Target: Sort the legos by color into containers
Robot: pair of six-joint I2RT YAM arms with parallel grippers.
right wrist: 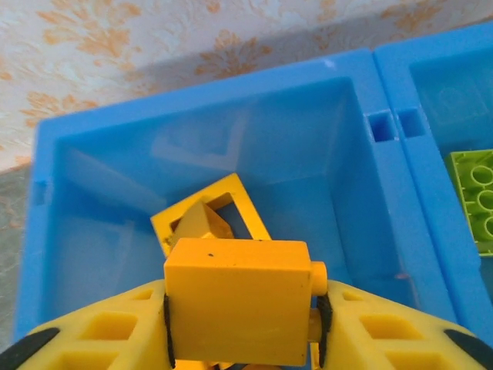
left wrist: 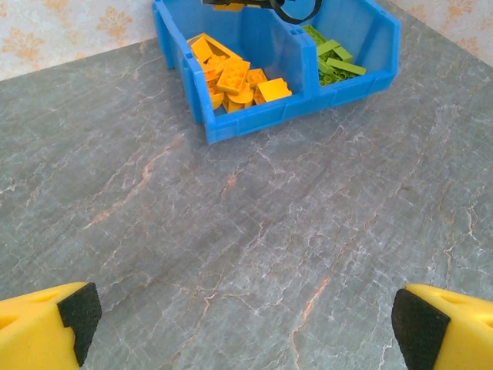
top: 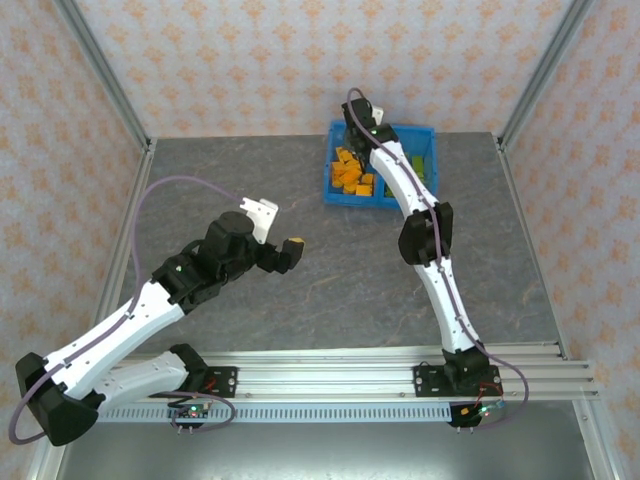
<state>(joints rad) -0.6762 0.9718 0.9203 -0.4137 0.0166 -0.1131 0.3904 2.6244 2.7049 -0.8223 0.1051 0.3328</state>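
My right gripper (right wrist: 243,327) is over the far end of the left compartment of the blue bin (right wrist: 192,92), shut on an orange brick (right wrist: 239,297) whose studs face the right pad. Below it lie an orange-yellow square frame piece (right wrist: 250,202) and a wedge-shaped orange piece. A lime green brick (right wrist: 474,196) shows in the right compartment. From above, the right gripper (top: 362,112) is at the bin's (top: 360,201) back edge. Orange legos (left wrist: 231,77) fill the left container, green legos (left wrist: 333,58) the right one. My left gripper (left wrist: 243,327) hangs open above bare table.
The bin stands at the table's back, against the patterned wall. A central wall (right wrist: 389,146) splits its two compartments. The left arm (top: 200,270) stretches over the table's left half, and metal frame posts stand at both back corners.
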